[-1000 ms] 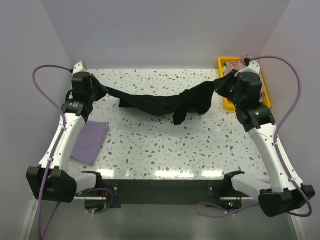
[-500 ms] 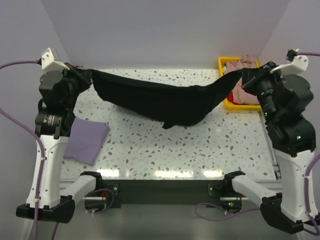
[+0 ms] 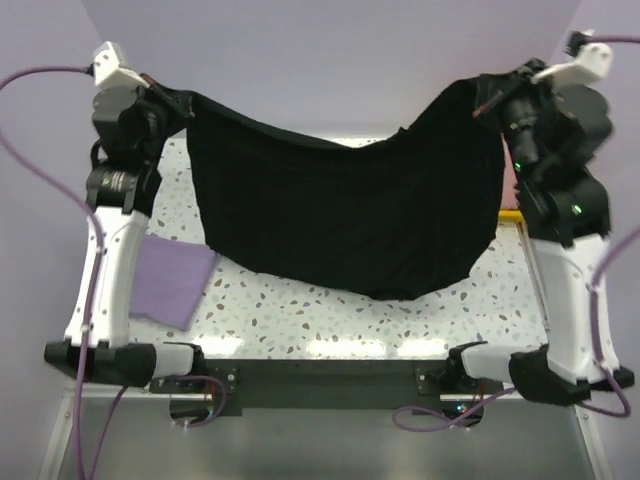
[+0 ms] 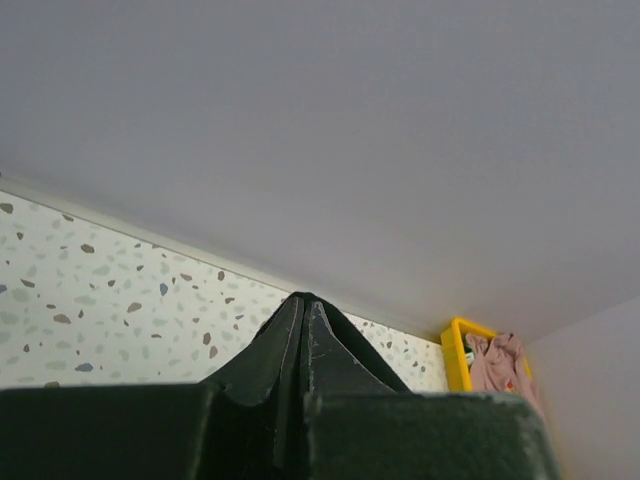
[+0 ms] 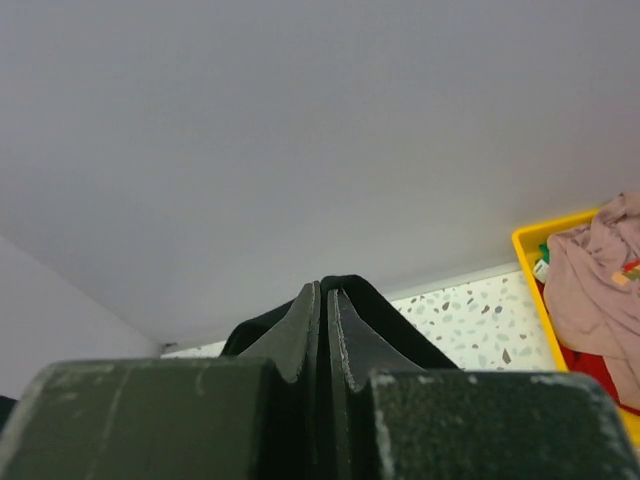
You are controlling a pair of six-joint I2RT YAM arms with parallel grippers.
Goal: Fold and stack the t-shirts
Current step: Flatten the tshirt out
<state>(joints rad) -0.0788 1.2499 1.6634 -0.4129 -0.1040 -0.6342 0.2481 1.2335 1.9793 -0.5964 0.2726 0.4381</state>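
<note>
The black t-shirt hangs spread out in the air between both raised arms, its lower edge sagging above the table. My left gripper is shut on its upper left corner; black cloth shows round the closed fingers in the left wrist view. My right gripper is shut on its upper right corner, cloth at the fingertips in the right wrist view. The folded lavender t-shirt lies on the table at the left. The dusty-pink t-shirt lies in the yellow bin.
The speckled table shows below the hanging shirt. The yellow bin stands at the far right corner, mostly hidden behind the right arm in the top view. White walls enclose the back and sides.
Both arms have risen high and lifted the black shirt off the table. It went from a sagging bunched strip to a wide hanging sheet.
</note>
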